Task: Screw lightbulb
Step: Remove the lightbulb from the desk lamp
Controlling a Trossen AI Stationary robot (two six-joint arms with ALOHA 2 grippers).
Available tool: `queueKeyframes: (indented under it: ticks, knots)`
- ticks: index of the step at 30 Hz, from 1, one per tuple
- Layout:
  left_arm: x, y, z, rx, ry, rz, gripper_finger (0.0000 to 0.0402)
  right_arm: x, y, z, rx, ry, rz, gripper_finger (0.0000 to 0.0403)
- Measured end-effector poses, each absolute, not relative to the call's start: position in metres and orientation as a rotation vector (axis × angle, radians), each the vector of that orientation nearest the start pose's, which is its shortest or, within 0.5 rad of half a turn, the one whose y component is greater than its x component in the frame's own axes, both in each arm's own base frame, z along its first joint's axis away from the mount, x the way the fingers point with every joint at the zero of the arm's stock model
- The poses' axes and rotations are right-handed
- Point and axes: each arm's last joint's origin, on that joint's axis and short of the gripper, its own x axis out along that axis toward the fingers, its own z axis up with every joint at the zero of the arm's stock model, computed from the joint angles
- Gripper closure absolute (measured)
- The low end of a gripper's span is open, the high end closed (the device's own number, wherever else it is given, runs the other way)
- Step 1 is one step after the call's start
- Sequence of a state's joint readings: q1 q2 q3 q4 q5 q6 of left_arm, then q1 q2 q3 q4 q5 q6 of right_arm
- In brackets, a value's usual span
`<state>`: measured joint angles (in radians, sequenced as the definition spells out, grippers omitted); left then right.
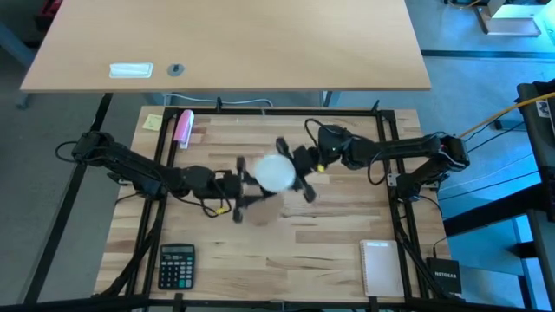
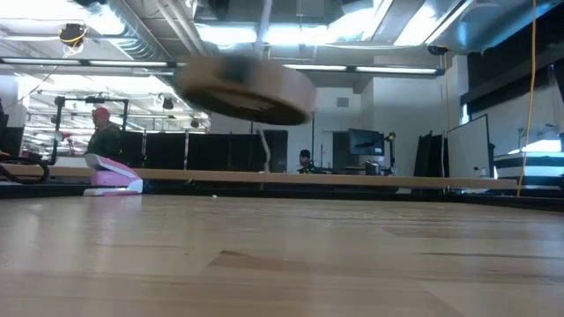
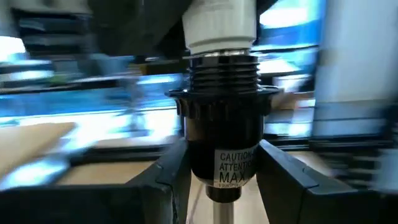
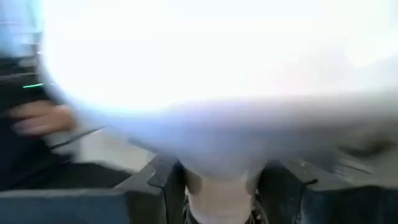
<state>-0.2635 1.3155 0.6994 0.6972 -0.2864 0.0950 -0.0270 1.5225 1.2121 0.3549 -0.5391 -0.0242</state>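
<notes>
Above the middle of the pale wooden plank table (image 1: 260,251), the two dark arms met over a single assembly held clear of the surface. The left gripper (image 3: 217,171) clasped the black ribbed socket (image 3: 222,134), its two dark fingers (image 3: 165,177) pressed against either side of the socket body level with a white caution label. The small white lightbulb with the round frosted globe (image 1: 276,172) sat with its pale narrow base (image 3: 221,25) entering the socket's threaded mouth. The right gripper (image 4: 217,180) reached in from the opposite side and closed narrowly around the bulb's tapering neck, the globe (image 4: 205,68) filling most of the right wrist view; that picture was heavily smeared, so the exact contact points were probably at the neck rather than the globe. From table height, the round wooden disc (image 2: 245,90) hung tilted in the air above the table. Nearer the table's edges lay a pink stapler (image 1: 184,126), a yellow sticky note (image 1: 153,122), a dark calculator (image 1: 176,265) and a small spiral notebook (image 1: 380,267).
</notes>
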Motion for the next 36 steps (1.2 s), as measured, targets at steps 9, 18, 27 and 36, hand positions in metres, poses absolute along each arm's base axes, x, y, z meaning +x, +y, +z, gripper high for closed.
queueKeyframes:
  ticks: [9,18,27,36]
  knots:
    - [0.278,-0.061,0.275,-0.035,-0.086,-0.254,0.0276,0.349,0.011,0.353,-0.054,-0.059,0.715,0.0247]
    - [0.279,-0.056,0.275,-0.042,-0.086,-0.203,0.0278,0.351,0.008,0.354,-0.035,-0.054,0.570,0.0196]
    - [0.280,-0.053,0.270,-0.024,-0.037,-0.112,0.0278,0.353,0.002,0.345,0.027,0.042,0.398,0.0026]
    - [0.281,-0.045,0.261,0.013,0.058,-0.008,0.0278,0.353,-0.001,0.330,0.021,0.193,0.280,0.0012]
